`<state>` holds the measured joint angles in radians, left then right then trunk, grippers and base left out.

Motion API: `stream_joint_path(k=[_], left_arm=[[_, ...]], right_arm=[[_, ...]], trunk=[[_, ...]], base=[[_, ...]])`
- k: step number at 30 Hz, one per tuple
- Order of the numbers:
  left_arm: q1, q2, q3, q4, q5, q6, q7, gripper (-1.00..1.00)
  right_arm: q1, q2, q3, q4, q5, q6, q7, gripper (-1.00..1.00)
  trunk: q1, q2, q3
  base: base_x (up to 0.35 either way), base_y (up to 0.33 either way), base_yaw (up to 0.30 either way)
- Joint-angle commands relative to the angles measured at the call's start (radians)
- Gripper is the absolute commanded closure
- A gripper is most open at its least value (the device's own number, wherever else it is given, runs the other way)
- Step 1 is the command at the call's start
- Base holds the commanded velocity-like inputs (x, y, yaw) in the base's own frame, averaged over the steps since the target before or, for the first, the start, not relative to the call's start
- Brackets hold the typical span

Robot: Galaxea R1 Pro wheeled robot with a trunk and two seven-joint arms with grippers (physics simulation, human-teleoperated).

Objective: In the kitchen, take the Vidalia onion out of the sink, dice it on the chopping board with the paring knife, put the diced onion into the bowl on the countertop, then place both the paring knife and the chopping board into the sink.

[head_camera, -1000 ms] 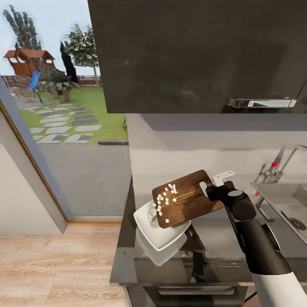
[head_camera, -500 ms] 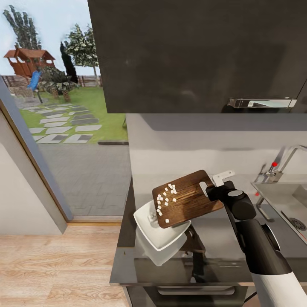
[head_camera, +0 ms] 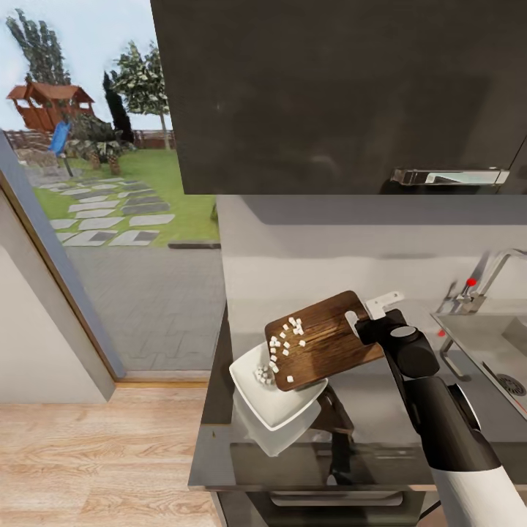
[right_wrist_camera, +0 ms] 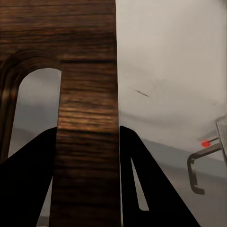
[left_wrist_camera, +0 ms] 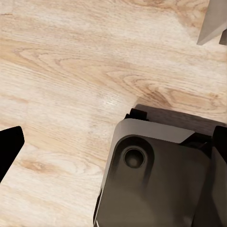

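My right gripper point(head_camera: 364, 323) is shut on the handle end of the brown chopping board point(head_camera: 326, 338), holding it tilted with its low end over the white bowl point(head_camera: 277, 411). In the right wrist view the board point(right_wrist_camera: 87, 94) sits clamped between the two black fingers point(right_wrist_camera: 142, 184) beside its slot hole. Several white diced onion cubes point(head_camera: 285, 342) cling to the board's lower half. A few cubes point(head_camera: 260, 376) lie in the bowl. The bowl stands on the dark countertop point(head_camera: 219, 432) near its left end. My left gripper point(left_wrist_camera: 113, 142) hangs open over the wood floor. The paring knife is out of view.
The steel sink point(head_camera: 492, 344) and chrome tap point(head_camera: 477, 282) with a red dot lie to the right. A glossy black wall cabinet point(head_camera: 337, 95) hangs above the counter. A glass door to the garden is on the left. The robot's dark base point(left_wrist_camera: 156, 175) is below the left gripper.
The board has tipped a little further and shifted slightly right. Most onion cubes have stayed in nearly the same places on it, and a few have dropped into the bowl.
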<state>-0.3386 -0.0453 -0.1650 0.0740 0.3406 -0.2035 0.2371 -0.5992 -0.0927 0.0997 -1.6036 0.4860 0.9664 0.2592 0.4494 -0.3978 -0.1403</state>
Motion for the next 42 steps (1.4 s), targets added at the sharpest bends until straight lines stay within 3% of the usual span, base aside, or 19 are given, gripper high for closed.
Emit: stream_joint_path(k=[1,9,25,42], left_arm=[[-0.002,-0.001,-0.008,0.004,0.008,-0.007,0.001,-1.00],[-0.002,-0.001,-0.008,0.004,0.008,-0.007,0.001,-1.00],[-0.002,-0.001,-0.009,0.004,0.008,-0.007,0.001,-1.00],[-0.002,-0.001,-0.008,0.004,0.008,-0.007,0.001,-1.00]], right_arm=[[-0.002,-0.001,0.001,-0.001,0.009,0.005,0.009,1.00],[-0.010,0.001,0.002,-0.001,0.015,0.005,0.009,1.00],[-0.025,0.024,0.014,-0.001,0.136,0.003,0.011,1.00],[-0.025,0.043,0.035,-0.001,0.177,0.003,0.011,1.00]], trunk=[[0.001,-0.002,-0.002],[0.001,-0.002,-0.002],[0.001,-0.002,-0.002],[0.001,-0.002,-0.002]], base=[[0.000,0.000,0.000],[0.000,0.000,0.000],[0.000,0.000,0.000],[0.000,0.000,0.000]])
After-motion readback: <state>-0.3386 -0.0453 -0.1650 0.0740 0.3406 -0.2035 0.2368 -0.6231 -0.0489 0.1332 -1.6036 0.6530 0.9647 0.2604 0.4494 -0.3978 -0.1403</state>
